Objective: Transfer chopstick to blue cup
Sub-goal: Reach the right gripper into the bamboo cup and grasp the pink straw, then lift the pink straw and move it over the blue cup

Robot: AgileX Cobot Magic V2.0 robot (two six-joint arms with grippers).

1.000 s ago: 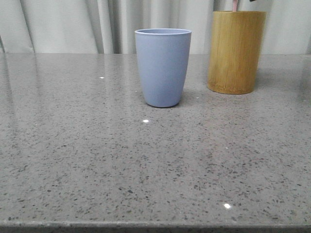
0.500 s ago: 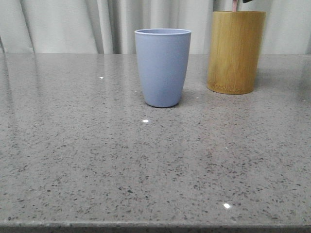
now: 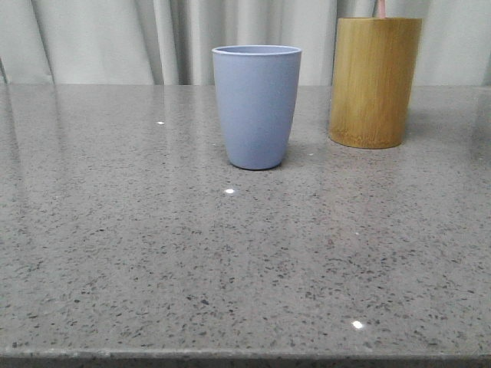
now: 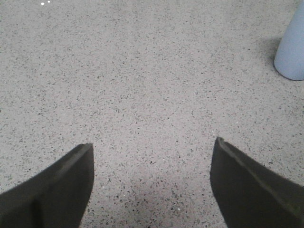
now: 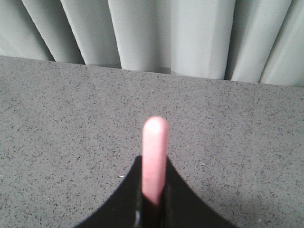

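The right gripper (image 5: pixel 153 202) has its fingers pinching the chopstick (image 5: pixel 154 159), which rises from the bamboo holder (image 3: pixel 374 80) at far right. Best to lift straight up until clear, then carry left over the blue cup (image 3: pixel 257 106). The left gripper (image 4: pixel 152 183) hangs with fingers spread above the desk (image 3: pixel 230 261).

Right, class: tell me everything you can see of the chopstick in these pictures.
The chopstick is a thin, straight, pale pink stick with a smooth, rounded end. In the right wrist view it sticks out from between the dark fingers of the right gripper, which are shut on it. In the front view a short pink piece shows above the rim of the tan bamboo holder, at the picture's top edge. Its lower part is hidden.
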